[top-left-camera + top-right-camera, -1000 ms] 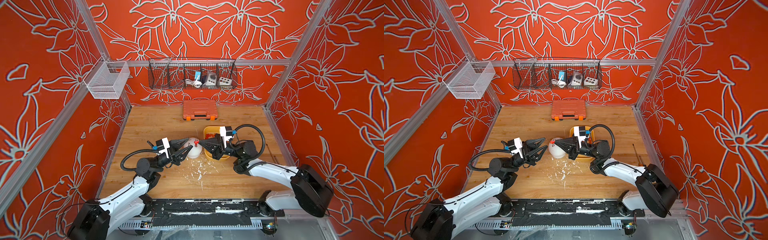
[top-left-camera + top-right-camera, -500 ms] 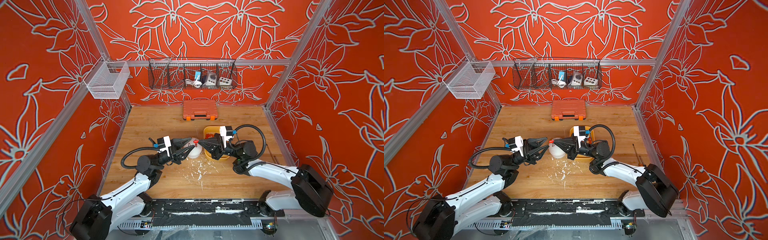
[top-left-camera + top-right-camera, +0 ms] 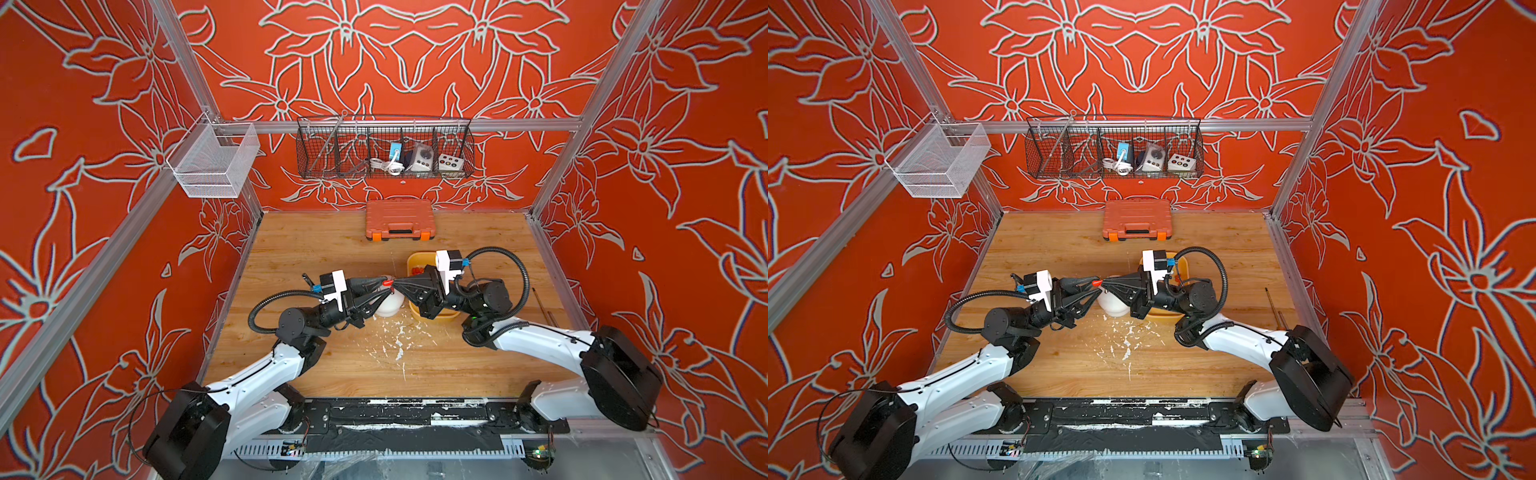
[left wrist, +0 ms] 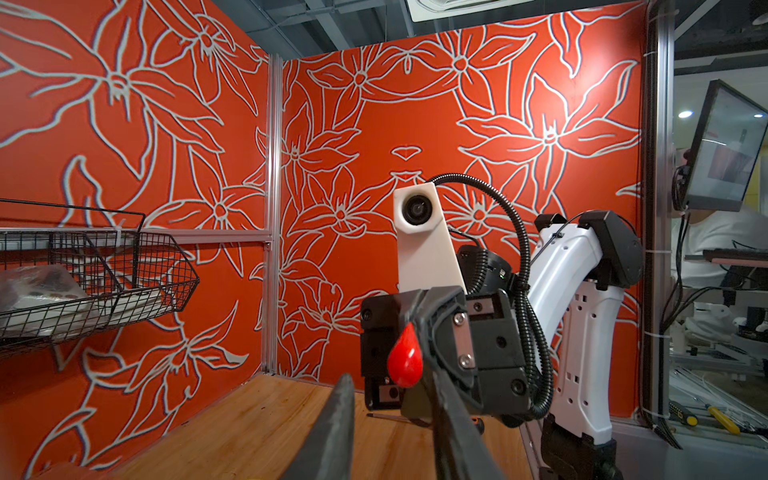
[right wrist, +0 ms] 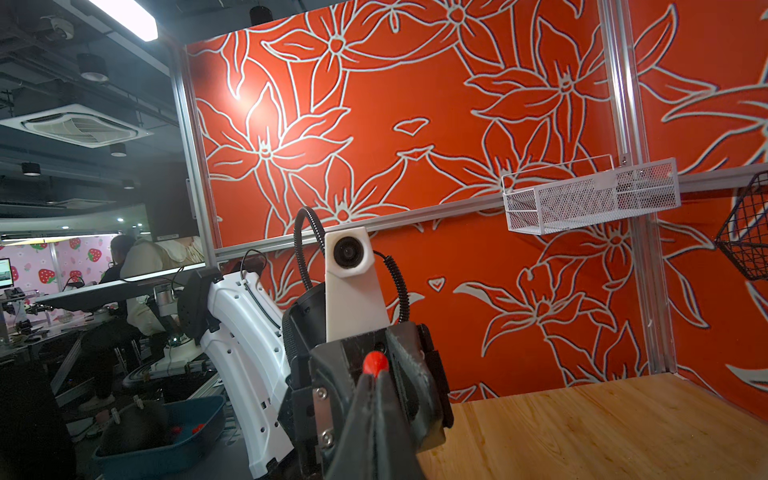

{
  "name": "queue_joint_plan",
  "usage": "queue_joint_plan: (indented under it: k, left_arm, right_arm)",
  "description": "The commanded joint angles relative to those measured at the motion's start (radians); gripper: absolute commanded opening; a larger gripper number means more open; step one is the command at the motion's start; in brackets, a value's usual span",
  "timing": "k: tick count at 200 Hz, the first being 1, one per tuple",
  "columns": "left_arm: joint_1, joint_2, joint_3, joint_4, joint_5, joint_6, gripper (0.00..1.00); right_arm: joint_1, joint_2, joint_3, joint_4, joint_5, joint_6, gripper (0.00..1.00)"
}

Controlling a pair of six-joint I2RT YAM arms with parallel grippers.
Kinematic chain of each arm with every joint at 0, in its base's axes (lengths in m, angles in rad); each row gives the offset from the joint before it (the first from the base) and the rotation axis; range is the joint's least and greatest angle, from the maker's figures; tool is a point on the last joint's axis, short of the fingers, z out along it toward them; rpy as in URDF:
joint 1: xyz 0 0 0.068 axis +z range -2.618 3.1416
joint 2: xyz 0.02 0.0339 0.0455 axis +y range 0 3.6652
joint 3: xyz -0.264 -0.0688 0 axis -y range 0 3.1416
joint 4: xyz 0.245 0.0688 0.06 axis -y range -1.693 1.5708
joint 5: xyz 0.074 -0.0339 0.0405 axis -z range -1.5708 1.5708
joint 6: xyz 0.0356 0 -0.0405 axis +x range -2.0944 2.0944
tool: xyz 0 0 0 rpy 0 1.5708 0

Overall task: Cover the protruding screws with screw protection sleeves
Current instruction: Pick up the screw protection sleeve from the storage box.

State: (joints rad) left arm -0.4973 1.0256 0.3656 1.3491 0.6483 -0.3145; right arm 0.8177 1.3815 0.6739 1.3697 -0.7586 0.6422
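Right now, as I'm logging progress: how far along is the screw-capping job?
Done: one red sleeve is pinched in the right hand. In hand: the left hand stands open around it, above the white dome. Left: seating it; most screws are hidden beneath the hands, but one shows as capped. More sleeves wait in the yellow tray.

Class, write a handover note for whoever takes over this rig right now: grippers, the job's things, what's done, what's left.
Right gripper: shut on one red sleeve, above the white dome.
Left gripper: open, fingertips at that sleeve.
Spare sleeves in the yellow tray.
Done: one screw capped, another sleeve picked up.
Left: other screws are hidden under the grippers; check which are bare, then cap them.
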Motion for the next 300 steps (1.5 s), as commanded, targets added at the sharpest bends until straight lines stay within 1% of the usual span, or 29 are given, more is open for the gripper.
queue_joint_plan:
  k: [1, 33, 47, 82, 94, 102, 109, 126, 151, 190, 218, 236, 245, 253, 284, 291, 300]
  left_arm:
    - [0.005, -0.015, 0.011, 0.044, -0.002, -0.001, 0.32]
    - [0.005, -0.021, 0.009, 0.044, -0.004, 0.003, 0.32]
    - [0.005, -0.021, 0.009, 0.045, -0.003, 0.004, 0.24]
    - [0.005, -0.026, 0.004, 0.044, -0.013, 0.005, 0.25]
    - [0.005, -0.027, 0.003, 0.044, -0.015, 0.005, 0.21]
    - [0.005, -0.027, 0.001, 0.044, -0.019, 0.005, 0.22]
    - [0.005, -0.027, 0.0, 0.044, -0.023, 0.003, 0.24]
    - [0.005, -0.027, -0.002, 0.043, -0.027, 0.005, 0.27]
    - [0.005, -0.027, -0.002, 0.042, -0.03, 0.006, 0.27]
    - [0.005, -0.028, -0.002, 0.043, -0.026, 0.006, 0.18]
    - [0.005, -0.027, -0.002, 0.043, -0.026, 0.007, 0.14]
    - [0.005, -0.028, -0.003, 0.043, -0.025, 0.005, 0.15]
    - [0.005, -0.028, -0.002, 0.043, -0.026, 0.005, 0.21]
    - [0.004, -0.027, -0.002, 0.042, -0.024, 0.005, 0.24]
    - [0.005, -0.027, 0.001, 0.043, -0.019, 0.0, 0.22]
    - [0.005, -0.027, 0.003, 0.043, -0.017, 0.0, 0.2]
    - [0.005, -0.027, 0.002, 0.043, -0.024, -0.001, 0.2]
  right_arm:
    - [0.005, 0.006, 0.017, 0.041, -0.004, 0.015, 0.0]
    - [0.005, -0.004, 0.003, 0.041, 0.013, 0.001, 0.0]
    - [0.005, -0.006, 0.001, 0.04, 0.016, 0.0, 0.0]
    - [0.005, -0.004, -0.003, 0.04, 0.018, -0.002, 0.0]
    - [0.005, -0.004, -0.005, 0.04, 0.016, -0.004, 0.0]
    - [0.005, -0.005, -0.006, 0.04, 0.019, -0.005, 0.0]
    - [0.005, -0.008, -0.008, 0.04, 0.019, -0.005, 0.0]
    - [0.005, -0.012, -0.01, 0.041, 0.017, -0.007, 0.0]
    - [0.005, -0.01, -0.01, 0.041, 0.018, -0.008, 0.0]
    - [0.005, -0.01, -0.013, 0.041, 0.018, -0.008, 0.0]
    - [0.005, -0.01, -0.015, 0.042, 0.02, -0.011, 0.0]
    - [0.005, -0.01, -0.015, 0.04, 0.02, -0.011, 0.0]
    - [0.005, -0.013, -0.018, 0.04, 0.024, -0.014, 0.0]
    - [0.005, -0.015, -0.019, 0.04, 0.024, -0.015, 0.0]
    - [0.005, -0.011, -0.015, 0.041, 0.019, -0.009, 0.0]
    - [0.005, -0.013, -0.016, 0.041, 0.019, -0.01, 0.0]
    - [0.005, -0.013, -0.015, 0.04, 0.019, -0.01, 0.0]
